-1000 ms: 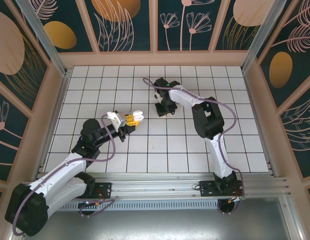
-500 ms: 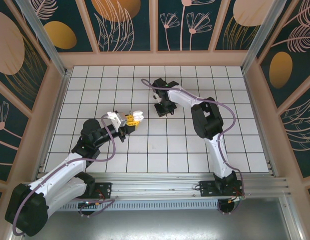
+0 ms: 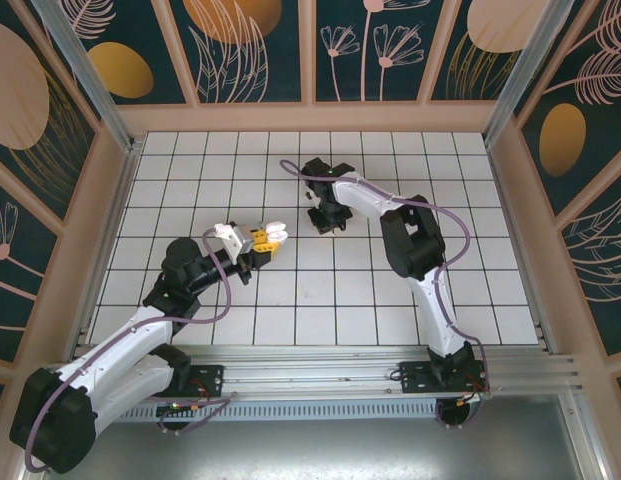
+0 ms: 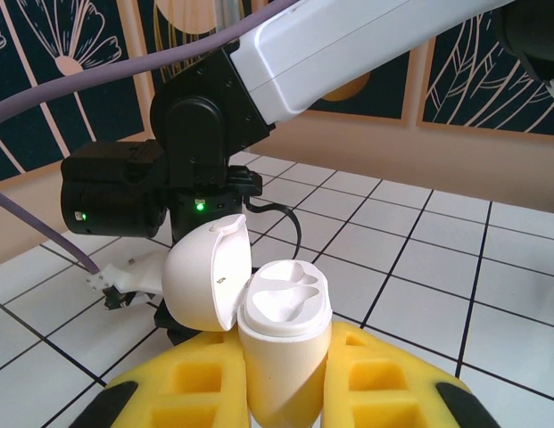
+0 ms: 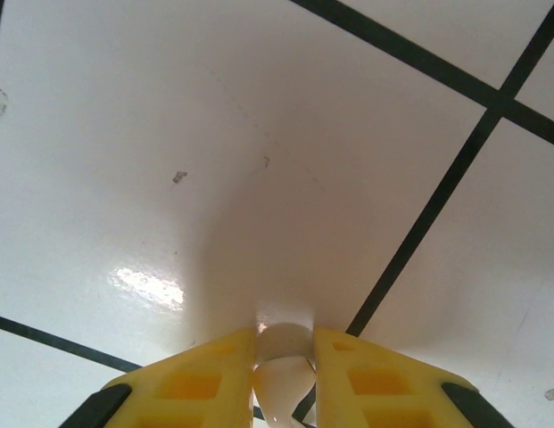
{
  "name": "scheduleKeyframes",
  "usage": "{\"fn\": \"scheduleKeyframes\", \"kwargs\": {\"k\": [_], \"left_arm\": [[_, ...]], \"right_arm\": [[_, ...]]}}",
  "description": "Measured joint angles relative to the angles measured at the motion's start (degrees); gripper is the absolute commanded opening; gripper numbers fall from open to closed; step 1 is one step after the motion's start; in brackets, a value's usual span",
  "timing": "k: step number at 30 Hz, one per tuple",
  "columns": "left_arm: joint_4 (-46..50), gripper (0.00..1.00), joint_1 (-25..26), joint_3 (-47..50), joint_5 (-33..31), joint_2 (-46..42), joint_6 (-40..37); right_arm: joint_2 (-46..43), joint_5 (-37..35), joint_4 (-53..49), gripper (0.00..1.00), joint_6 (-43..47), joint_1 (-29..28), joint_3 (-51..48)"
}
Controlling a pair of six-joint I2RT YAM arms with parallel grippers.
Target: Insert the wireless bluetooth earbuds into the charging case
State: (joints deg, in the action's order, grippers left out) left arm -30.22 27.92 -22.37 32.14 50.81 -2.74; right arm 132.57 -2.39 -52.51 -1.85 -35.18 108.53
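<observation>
- Your left gripper (image 4: 285, 397) is clamping the charging case (image 4: 284, 334) tight between its yellow fingers (image 4: 183, 383), one on each side of the case body.
- The case is standing upright with its lid (image 4: 208, 276) flipped open and hanging off at about 10 o'clock in the left wrist view. Two moulded wells are facing up, both bare.
- In the top view, you're holding that gripper (image 3: 258, 238) just left of table centre and raised off the tiles.
- Your right gripper (image 3: 324, 218) is sitting at about 2 o'clock from it, near but apart, pointing down at the tiled table (image 3: 440, 290).
- In the right wrist view, the fingers (image 5: 192, 388) are standing almost together, pinching a small whitish earbud (image 5: 282, 346) that is filling the narrow gap between them.
- The earbud is sitting low over a white tile, beside a black grout line (image 5: 437, 192) running from 1 o'clock down to 6 o'clock. I can't tell whether it's touching the tile.
- In the left wrist view, you're seeing the right arm's black wrist (image 4: 201, 134) at 11 o'clock behind the case, with a green light (image 4: 199, 206) on.
</observation>
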Motion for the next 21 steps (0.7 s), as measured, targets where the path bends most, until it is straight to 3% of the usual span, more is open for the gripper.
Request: {"fn": "scheduleKeyframes", "kwargs": {"k": [14, 21], "left_arm": [[0.1, 0.0, 0.0, 0.0, -0.8, -0.7, 0.8], [-0.8, 0.0, 0.0, 0.0, -1.2, -0.2, 1.8]], "right_arm": [[-0.4, -4.2, -1.7, 0.16, -6.2, 1.2, 0.4], [-6.8, -6.3, -1.2, 0.15, -11.8, 1.9, -0.2]]}}
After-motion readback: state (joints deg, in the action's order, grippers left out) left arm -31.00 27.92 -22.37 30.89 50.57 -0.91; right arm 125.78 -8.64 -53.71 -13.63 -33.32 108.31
